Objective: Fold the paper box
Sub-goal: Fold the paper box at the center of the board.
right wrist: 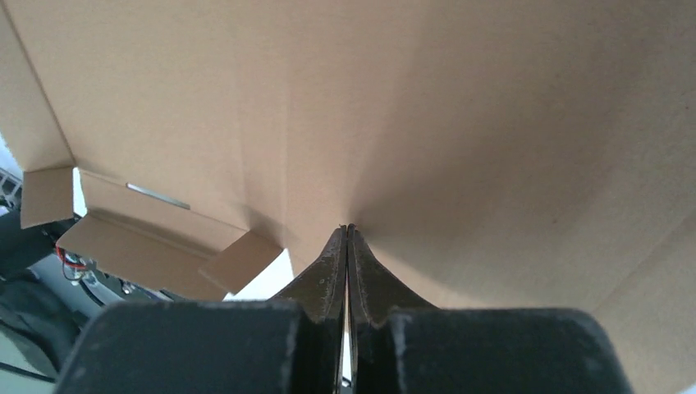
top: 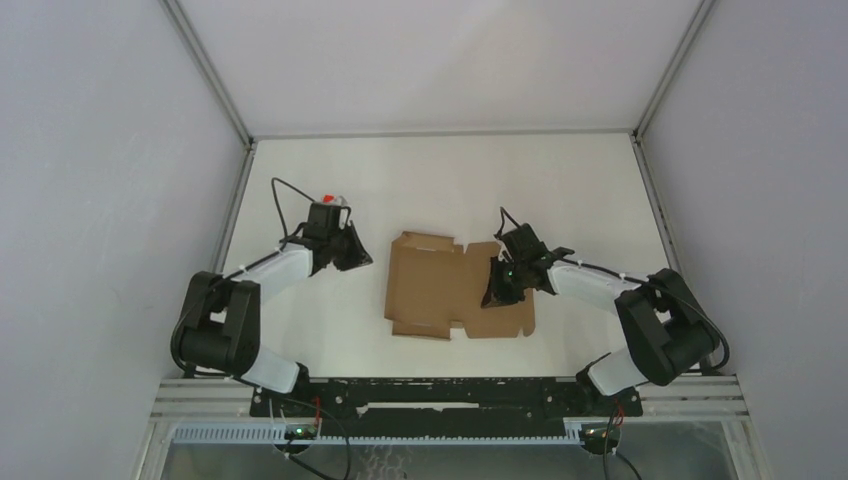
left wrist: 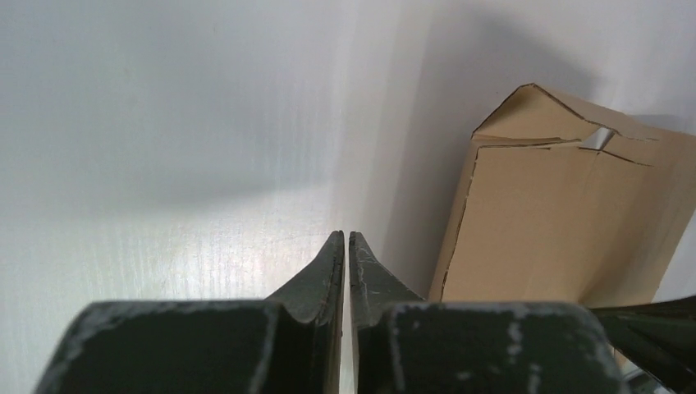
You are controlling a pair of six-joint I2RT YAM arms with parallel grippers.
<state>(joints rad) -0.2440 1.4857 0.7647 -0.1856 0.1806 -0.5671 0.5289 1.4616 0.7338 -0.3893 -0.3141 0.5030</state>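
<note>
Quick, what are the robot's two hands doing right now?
Left gripper: shut, holding nothing.
Right gripper: shut, pressed against the paper box.

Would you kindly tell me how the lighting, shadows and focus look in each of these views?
Top external: even, soft light, with the paper box sharp. Left wrist: a bright glare patch on the table ahead of the left gripper, and a broad soft shadow beside the box. Right wrist: cardboard fills the frame, darkening around the right gripper where its tips meet it.

Brown, apparently plain paper box
</note>
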